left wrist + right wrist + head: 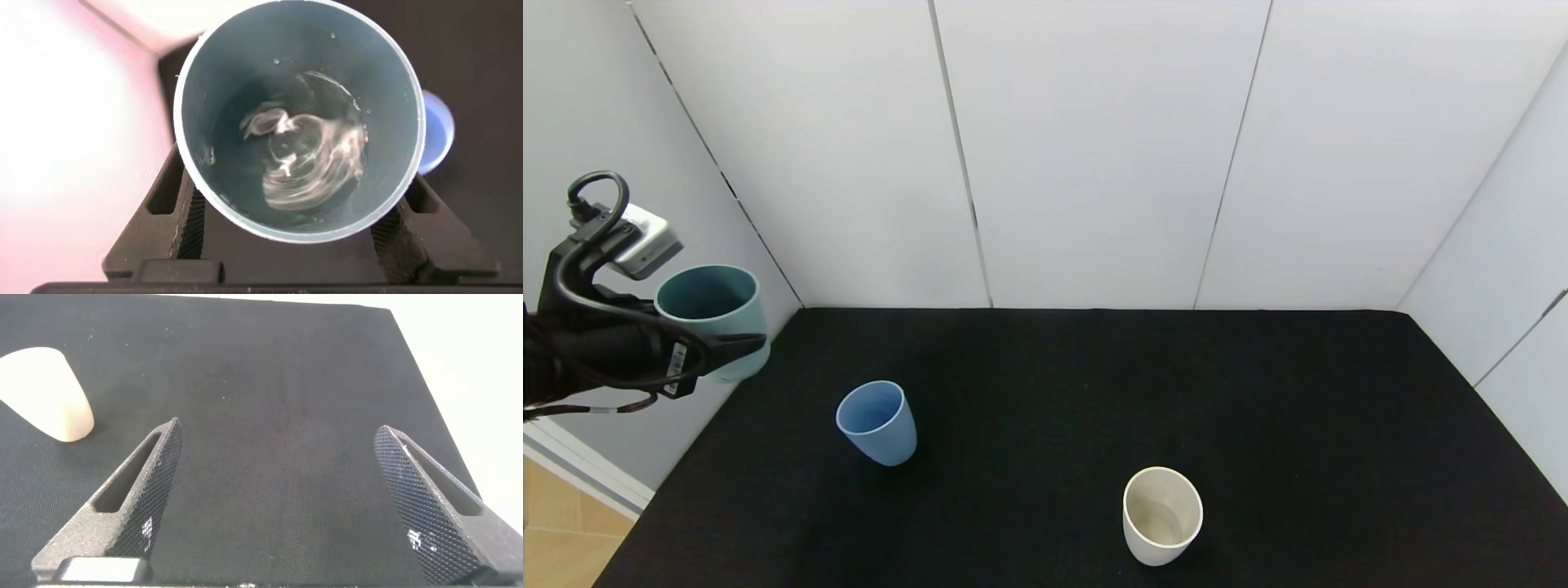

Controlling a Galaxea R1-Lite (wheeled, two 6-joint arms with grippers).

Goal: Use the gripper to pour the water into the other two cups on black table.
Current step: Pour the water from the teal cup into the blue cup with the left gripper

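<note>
My left gripper (731,353) is shut on the teal-green cup (715,314) and holds it upright in the air at the table's far left edge. The left wrist view shows the cup (299,49) from above with swirling water (306,159) in its bottom. The light blue cup (878,422) stands on the black table (1054,425) to the right of and nearer than the held cup; its rim peeks out in the left wrist view (437,131). The cream-white cup (1162,514) stands front centre. My right gripper (278,494) is open and empty above bare table, out of the head view.
White panel walls (1094,147) enclose the table at the back and both sides. The cream-white cup also shows in the right wrist view (45,392), away from the right gripper. A strip of wooden floor (560,523) lies beyond the table's left edge.
</note>
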